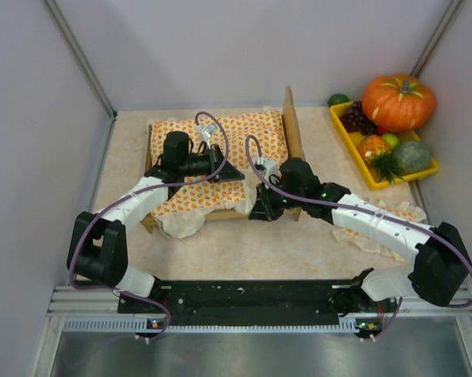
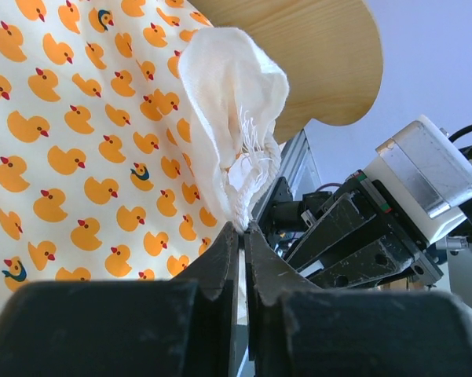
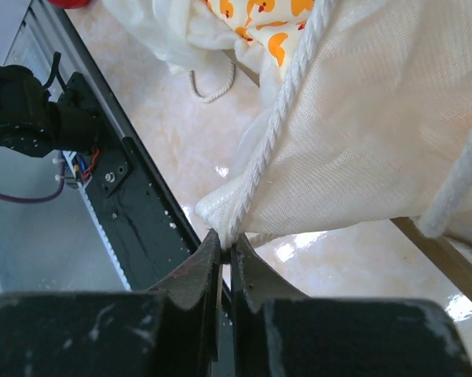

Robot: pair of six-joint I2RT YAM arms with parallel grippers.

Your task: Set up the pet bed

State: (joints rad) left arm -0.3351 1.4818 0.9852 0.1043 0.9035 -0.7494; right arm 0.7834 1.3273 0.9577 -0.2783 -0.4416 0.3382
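Where the left gripper (image 2: 242, 232) narrows to its tip, the two black fingers (image 2: 220, 267) are pressed together on the frayed cream ruffle (image 2: 236, 118). This ruffle edges a cream cotton bedspread (image 2: 78, 141) printed with orange ducks, and it bunches up in a loose fold just above the fingertips. Beyond the fold rises the rounded light plywood headboard (image 2: 322, 63), with the other arm's black wrist close beside it.

The right gripper (image 3: 225, 239) is pinched tight as well, clamping the edge of plain cream cloth along which a twisted white cord (image 3: 275, 133) runs. That cloth hangs over a light-wood side rail (image 3: 436, 255), above the beige marbled tabletop (image 3: 181, 133).

Seen from above, the pet bed (image 1: 293, 126) sits in the middle of the table, towards the far side. It lies lengthwise across the view, with its headboard upright at the right end. The duck cloth covers the bed and droops over the near rail at the left. The left gripper is over the middle of the bed, and the right one is at the near rail by the headboard end.

Well apart, in the far right corner, a yellow plastic tray (image 1: 404, 179) holds fruit beside a round orange pumpkin (image 1: 398, 100). A small ruffled cream piece (image 1: 377, 237) lies on the table under the right forearm.
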